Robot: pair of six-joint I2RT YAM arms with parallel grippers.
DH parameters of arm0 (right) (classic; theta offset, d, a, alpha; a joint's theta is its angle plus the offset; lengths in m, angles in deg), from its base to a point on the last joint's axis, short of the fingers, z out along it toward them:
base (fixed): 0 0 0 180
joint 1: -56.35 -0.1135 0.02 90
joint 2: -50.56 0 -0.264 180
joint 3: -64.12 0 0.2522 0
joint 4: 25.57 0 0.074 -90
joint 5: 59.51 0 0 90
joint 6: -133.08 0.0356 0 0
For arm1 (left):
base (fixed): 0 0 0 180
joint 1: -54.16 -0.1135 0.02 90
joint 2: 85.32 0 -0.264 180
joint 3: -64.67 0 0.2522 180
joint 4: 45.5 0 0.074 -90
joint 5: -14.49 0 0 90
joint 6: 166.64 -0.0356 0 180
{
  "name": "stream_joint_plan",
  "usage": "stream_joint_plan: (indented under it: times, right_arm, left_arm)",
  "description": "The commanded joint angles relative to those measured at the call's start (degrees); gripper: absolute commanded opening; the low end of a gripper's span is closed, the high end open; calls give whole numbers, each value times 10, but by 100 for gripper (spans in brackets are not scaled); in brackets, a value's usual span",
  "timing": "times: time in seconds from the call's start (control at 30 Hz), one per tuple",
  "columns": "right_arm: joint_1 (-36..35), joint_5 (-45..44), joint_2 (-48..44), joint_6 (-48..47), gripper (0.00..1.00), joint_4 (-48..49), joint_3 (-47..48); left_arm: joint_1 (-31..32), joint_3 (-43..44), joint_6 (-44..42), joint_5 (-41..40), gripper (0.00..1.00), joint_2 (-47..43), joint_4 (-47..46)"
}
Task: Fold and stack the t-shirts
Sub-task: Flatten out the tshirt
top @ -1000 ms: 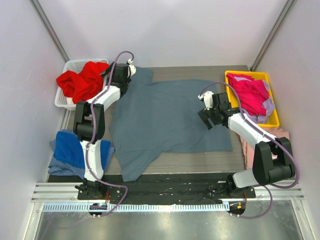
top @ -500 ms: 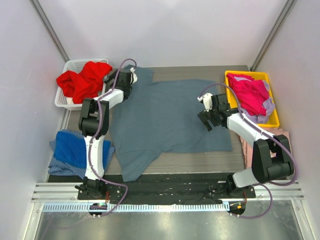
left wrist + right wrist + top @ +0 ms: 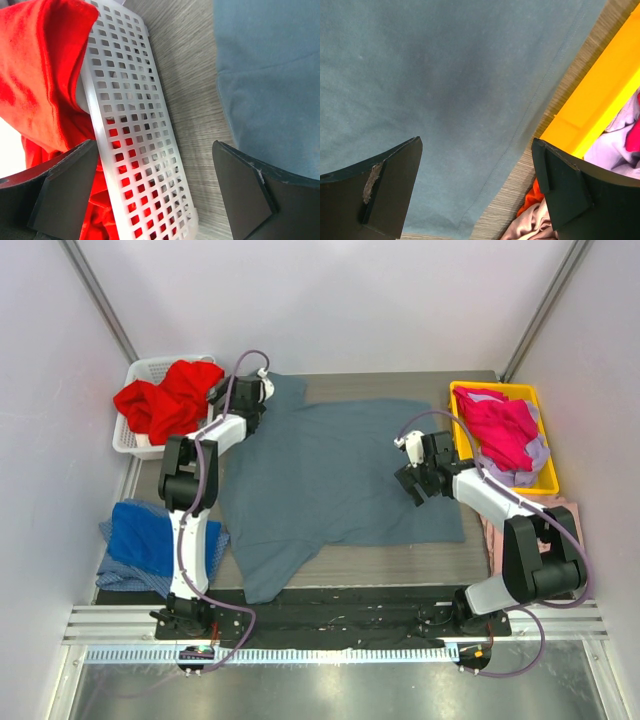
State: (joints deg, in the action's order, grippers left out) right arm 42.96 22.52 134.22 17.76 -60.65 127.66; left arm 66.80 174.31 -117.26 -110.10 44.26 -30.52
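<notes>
On the wood-grain tabletop point(image 3: 400, 562) the slate blue-grey t-shirt point(image 3: 330, 475) lies spread flat. The left tool point(image 3: 155, 165) gapes wide and empty over the edge of the white basket point(image 3: 135, 125), which holds a red t-shirt point(image 3: 165, 400). The right tool point(image 3: 476, 185), equally wide and empty, hovers over the grey shirt's hem beside the yellow bin point(image 3: 590, 110), which holds a magenta t-shirt point(image 3: 500, 430).

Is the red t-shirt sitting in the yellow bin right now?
No, the red t-shirt is heaped in the white basket at the far left, while the yellow bin on the right holds a magenta t-shirt.
</notes>
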Motion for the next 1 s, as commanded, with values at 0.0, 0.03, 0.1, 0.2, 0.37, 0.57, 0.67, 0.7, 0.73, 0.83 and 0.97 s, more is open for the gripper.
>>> stream_joint_plan:
  times: [0.0,0.03,0.1,0.2,0.37,0.57,0.67,0.7,0.73,0.83,0.97]
  right_arm:
    - [-2,-1,1,-1,100,22,-5]
    - [-2,1,1,0,100,23,-6]
    - [-2,4,4,1,100,25,-6]
    - [-2,5,9,3,100,28,-8]
    - [-2,4,5,1,100,30,-17]
    - [-2,4,2,-2,100,32,-23]
    - [-2,4,4,-1,100,32,-24]
    - [-2,5,4,-1,100,32,-24]
    - [-1,4,4,-1,100,31,-25]
    - [-2,8,5,0,100,29,-26]
    - [-2,8,5,-1,100,26,-26]
  left_arm:
    - [1,-25,60,66,100,-37,2]
    - [1,-31,56,60,100,-45,-9]
    - [4,-38,48,21,100,-53,-56]
    - [8,-58,8,-50,100,-68,-156]
    - [17,-81,-68,-117,100,-94,-320]
    - [19,-115,-30,-88,100,-159,-279]
    - [20,-131,62,26,100,-213,-141]
    - [19,-127,117,69,100,-224,-91]
    - [17,-119,140,140,100,-234,-18]
    - [12,-87,220,218,99,-245,95]
    - [-7,-37,304,368,97,-221,189]
